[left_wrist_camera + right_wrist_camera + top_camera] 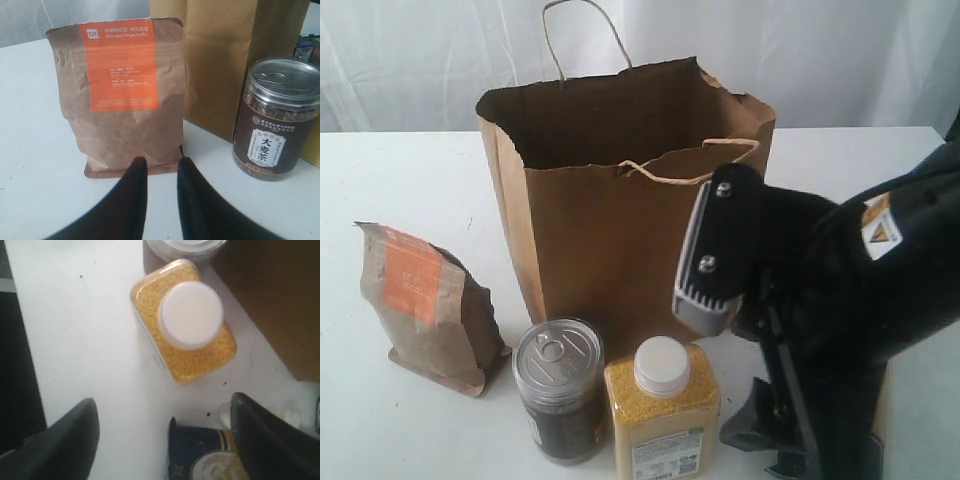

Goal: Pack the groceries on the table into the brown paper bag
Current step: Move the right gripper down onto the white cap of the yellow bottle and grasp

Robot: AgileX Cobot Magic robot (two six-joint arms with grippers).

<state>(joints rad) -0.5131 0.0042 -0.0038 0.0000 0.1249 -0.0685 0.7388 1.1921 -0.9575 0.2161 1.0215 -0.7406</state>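
Note:
The brown paper bag [620, 200] stands open and upright at the middle of the table [400, 170]. The brown pouch with orange label [120, 100] stands left of it. My left gripper [161, 165] is raised in front of the pouch, open with a narrow empty gap. The pull-tab dark can [558, 390] and the white-capped yellow-grain jar [663, 410] stand in front of the bag. My right gripper [164, 407] hangs wide open above the table beside the jar [185, 325], over the end of a dark blue pack with gold print [197, 455]. The gold-lidded jar is out of view.
My right arm [840, 300] fills the front right and hides the table there. A bit of a blue carton [305, 50] peeks out past the bag's side. The can [277, 120] stands close to the pouch's right. White curtains hang behind the table.

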